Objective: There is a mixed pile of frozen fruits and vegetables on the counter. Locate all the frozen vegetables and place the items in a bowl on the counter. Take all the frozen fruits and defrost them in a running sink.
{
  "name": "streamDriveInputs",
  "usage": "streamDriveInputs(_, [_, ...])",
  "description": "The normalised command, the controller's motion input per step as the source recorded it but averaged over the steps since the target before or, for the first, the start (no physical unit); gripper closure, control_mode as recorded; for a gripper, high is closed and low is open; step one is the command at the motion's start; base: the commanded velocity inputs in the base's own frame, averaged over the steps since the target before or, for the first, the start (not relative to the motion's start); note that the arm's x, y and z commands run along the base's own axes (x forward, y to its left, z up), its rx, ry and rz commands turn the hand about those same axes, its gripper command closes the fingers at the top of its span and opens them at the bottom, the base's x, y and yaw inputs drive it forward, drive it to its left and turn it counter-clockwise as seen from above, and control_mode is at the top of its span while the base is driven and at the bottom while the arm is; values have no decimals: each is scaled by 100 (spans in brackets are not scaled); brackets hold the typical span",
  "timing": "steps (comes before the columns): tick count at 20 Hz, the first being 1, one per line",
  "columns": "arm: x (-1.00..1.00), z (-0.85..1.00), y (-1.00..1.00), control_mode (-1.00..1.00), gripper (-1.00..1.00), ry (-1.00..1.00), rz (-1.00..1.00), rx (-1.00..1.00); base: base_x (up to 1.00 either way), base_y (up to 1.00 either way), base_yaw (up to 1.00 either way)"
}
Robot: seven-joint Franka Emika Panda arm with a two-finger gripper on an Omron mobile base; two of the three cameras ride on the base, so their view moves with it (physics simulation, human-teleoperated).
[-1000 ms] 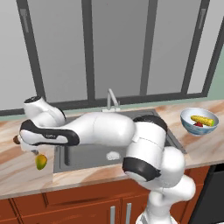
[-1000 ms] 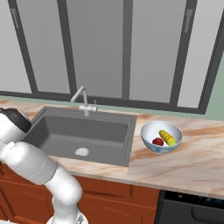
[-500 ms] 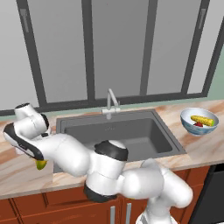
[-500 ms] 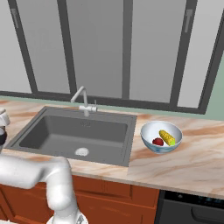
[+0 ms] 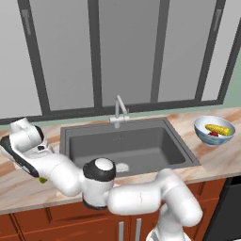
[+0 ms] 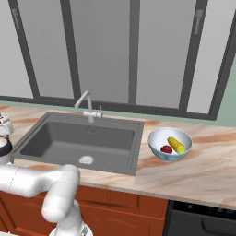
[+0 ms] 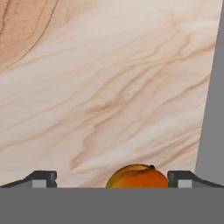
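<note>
While your fingers (image 7: pixel 43 178) stand wide apart, the mango (image 7: pixel 137 176) sits between them, nearer the right one, over the counter (image 7: pixel 109 87); nothing is clamped.

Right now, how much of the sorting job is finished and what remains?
Done: the corn and the red ball lie in the bowl. In hand: the open gripper has its fingertips either side of the mango on the counter, not lifted yet. Left: the sink holds no fruit, and no water shows at the tap.
</note>
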Motion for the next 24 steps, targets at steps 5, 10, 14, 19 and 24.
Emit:
streamDriveInputs(5, [-19,-16,11,-100,-100,15,-12,-4,0,0,0])
streamDriveInputs(10, [-31,-24,-28,-100,-100,18,-7,0,0,0,0])
streamDriveInputs(14, [-65,-13,-14,-100,-100,-1,-7,0,0,0,0])
streamDriveInputs(19, [-48,0,-23,-100,-100,-4,-5,0,0,0,0])
streamDriveInputs(24, [-46,-3,-58,-100,100,-8,-8,7,0,0,0])
